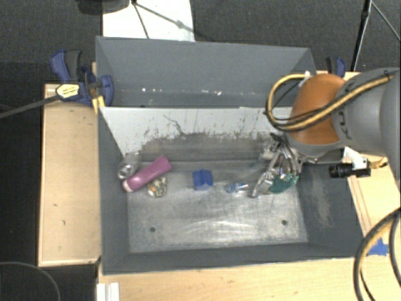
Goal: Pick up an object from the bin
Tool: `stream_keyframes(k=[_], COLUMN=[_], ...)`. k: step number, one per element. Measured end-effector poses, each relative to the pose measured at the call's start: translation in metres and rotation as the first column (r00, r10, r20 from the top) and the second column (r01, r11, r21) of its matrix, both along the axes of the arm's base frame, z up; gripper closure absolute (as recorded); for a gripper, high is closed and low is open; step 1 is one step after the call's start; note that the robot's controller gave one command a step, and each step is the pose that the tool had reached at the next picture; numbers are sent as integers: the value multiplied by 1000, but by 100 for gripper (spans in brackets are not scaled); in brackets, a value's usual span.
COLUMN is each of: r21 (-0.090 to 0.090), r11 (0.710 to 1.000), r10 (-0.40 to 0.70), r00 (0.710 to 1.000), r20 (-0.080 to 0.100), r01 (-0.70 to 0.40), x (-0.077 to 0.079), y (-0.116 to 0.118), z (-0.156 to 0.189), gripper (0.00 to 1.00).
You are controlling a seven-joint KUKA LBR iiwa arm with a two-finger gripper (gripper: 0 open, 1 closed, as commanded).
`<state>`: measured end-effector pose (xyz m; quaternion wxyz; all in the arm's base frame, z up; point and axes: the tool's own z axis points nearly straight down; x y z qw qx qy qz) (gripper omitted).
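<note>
End effector (268,180) low in bin (219,221), rightward

Bright, even light throws pale glare across the grey bin (213,221).

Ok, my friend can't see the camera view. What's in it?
The robot arm's tool hangs low in the right of a grey bin, beside a small green thing. A blue block lies mid-floor and a pink tube at the left.
</note>
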<state>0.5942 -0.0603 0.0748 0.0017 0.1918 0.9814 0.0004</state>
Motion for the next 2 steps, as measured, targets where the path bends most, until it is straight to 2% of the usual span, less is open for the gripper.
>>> stream_keyframes(k=[1,2], r21=[-1,-1], r11=[1000,1000], r10=[1,8], r00=[1000,1000], r20=[8,7], r01=[-1,-8], x=[2,5], y=[0,-1], z=[2,83], gripper=[100,100])
